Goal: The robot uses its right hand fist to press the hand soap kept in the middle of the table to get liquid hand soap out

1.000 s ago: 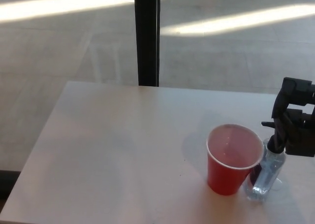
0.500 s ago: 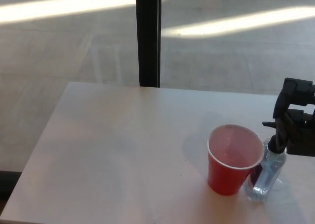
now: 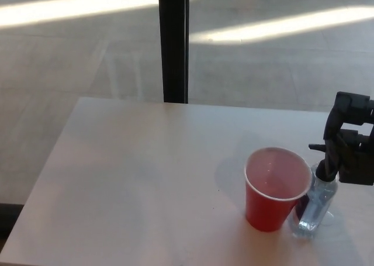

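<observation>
- A pale table (image 3: 128, 178) fills the near part of the view, and its far edge runs from left to right across the middle of the picture.
- A red cup (image 3: 274, 190) stands upright on the right part of the table, near the near edge. Its mouth is open upward, with a thin white rim, and the inside looks pinkish and empty.
- The soap bottle (image 3: 315, 210) stands just to the right of the cup, touching it or almost touching it; I cannot tell which. The bottle is clear and small, with a dark part low on the side that faces the cup.
- So the soap bottle is at the right side of the table, and not in its middle.
- The right hand (image 3: 350, 146) comes in from the right edge of the picture and is over the top of the soap bottle. It is black, and it covers the pump, so the head of the pump is hidden.
- I cannot tell from this view if the fingers of the right hand are closed into a fist or apart.
- The left hand does not show anywhere in the picture.
- Beyond the table there is a grey floor (image 3: 70, 73) with two bright bands of light on it.
- A dark post (image 3: 173, 44) stands upright behind the far edge of the table, a little left of the centre.
</observation>
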